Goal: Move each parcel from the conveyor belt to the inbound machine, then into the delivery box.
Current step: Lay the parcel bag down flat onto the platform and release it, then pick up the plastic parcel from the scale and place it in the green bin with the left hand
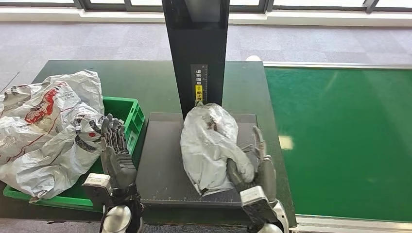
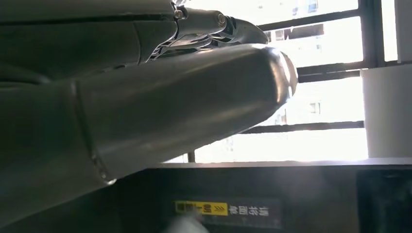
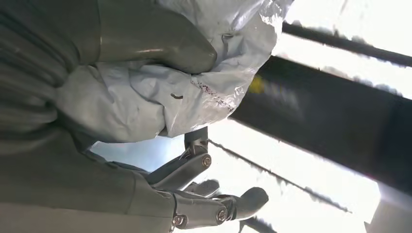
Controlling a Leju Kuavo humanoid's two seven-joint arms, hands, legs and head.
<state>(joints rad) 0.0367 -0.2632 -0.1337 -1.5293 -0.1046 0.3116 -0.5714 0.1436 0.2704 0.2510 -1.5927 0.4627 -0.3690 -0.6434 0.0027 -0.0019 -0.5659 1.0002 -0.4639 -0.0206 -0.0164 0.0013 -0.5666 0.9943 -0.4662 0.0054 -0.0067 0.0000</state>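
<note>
Right hand (image 1: 252, 165) releases parcel (image 1: 209, 145), lengthwise toward post (image 1: 197, 53).

- The black upright column (image 1: 196, 48) blocks the far edge of the inbound machine platform (image 1: 160, 160)
- A grey parcel (image 1: 209, 145) fills the platform's middle; bare strip on its left
- Heaped bags (image 1: 48, 126) crowd the green box (image 1: 127, 114)
- Green conveyor belt (image 1: 340, 141) lies open on the right

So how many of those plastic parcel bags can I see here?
3: one grey parcel on the black platform by the right hand, two printed bags piled in the green bin. Others may lie underneath.
</note>
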